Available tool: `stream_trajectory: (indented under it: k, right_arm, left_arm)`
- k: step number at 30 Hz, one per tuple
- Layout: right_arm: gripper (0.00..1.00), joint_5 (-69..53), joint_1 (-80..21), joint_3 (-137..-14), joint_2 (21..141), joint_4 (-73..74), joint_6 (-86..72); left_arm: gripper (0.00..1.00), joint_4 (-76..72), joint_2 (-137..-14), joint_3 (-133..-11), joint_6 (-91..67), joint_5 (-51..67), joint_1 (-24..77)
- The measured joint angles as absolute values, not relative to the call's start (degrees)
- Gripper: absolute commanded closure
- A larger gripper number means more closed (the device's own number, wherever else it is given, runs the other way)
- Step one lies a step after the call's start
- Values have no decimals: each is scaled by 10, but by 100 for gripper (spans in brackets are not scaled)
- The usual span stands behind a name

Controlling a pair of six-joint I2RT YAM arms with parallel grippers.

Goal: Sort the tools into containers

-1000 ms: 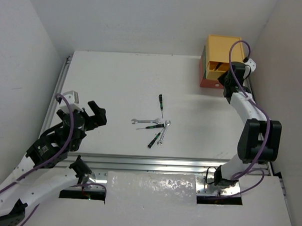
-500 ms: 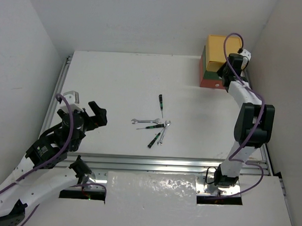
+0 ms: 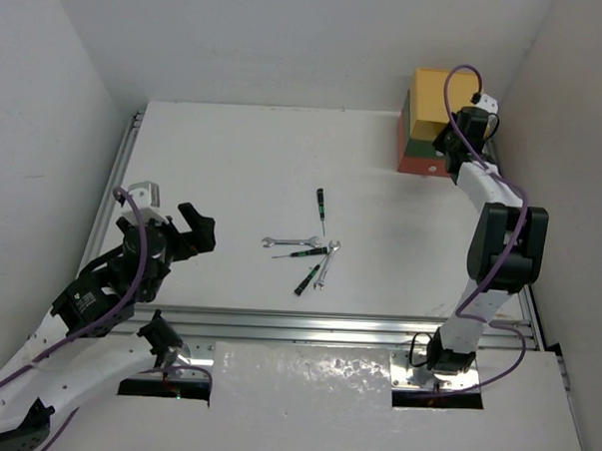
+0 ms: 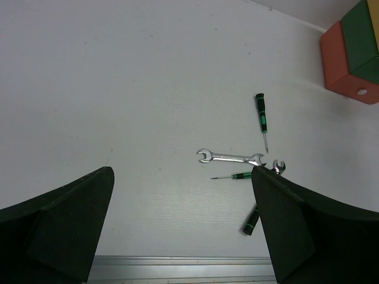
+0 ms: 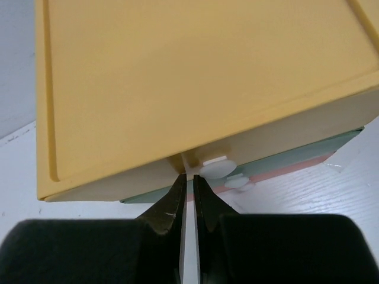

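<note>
the left arm [image 3: 98, 297] sits folded at the near left, its left gripper [image 3: 193, 229] pointing inward with fingers [image 4: 65, 225] spread wide; the right arm [image 3: 499, 264] stretches far forward, its right gripper [image 5: 188, 183] pressed nearly together, only a thin slit between the jaws

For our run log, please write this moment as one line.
left gripper open, empty | right gripper shut by yellow drawer knob | tools loose on table

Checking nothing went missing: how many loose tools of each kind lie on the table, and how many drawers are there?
Screwdrivers: 3
Wrenches: 2
Drawers: 3
Total: 8
</note>
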State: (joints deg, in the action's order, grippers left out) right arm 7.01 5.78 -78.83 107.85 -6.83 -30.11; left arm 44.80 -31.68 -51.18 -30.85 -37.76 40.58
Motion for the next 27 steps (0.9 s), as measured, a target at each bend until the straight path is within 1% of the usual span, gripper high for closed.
stream_trajectory:
  k: [2, 4, 6, 7, 9, 11, 12, 15, 22, 27]
  right_arm:
    - [88, 68, 58, -787, 1079, -69, -300]
    - [80, 69, 58, -770, 1073, -81, -305]
    - [70, 70, 58, -719, 1054, -106, -309]
    - [63, 70, 59, -692, 1044, -113, -307]
    - [60, 70, 59, -645, 1031, -125, -302]
    - [58, 70, 59, -624, 1032, -128, -288]
    - [52, 70, 59, -622, 1033, -127, -278]
    - [51, 69, 59, -621, 1037, -143, -246]
    - [56, 27, 60, -615, 1067, -226, -124]
    - [55, 15, 68, -622, 1098, -231, -80]
  left_arm:
    - [0, 448, -314, -511, -307, -376, 406]
    - [0, 448, -308, -510, -305, -376, 406]
    - [0, 448, -303, -509, -304, -375, 406]
    - [0, 447, -300, -509, -304, -375, 406]
    - [0, 447, -295, -509, -304, -374, 406]
    - [0, 446, -292, -509, -304, -373, 406]
    - [0, 445, -291, -509, -304, -372, 406]
    - [0, 443, -289, -509, -303, -371, 406]
    - [0, 441, -286, -509, -302, -368, 406]
    - [0, 439, -284, -509, -302, -367, 406]
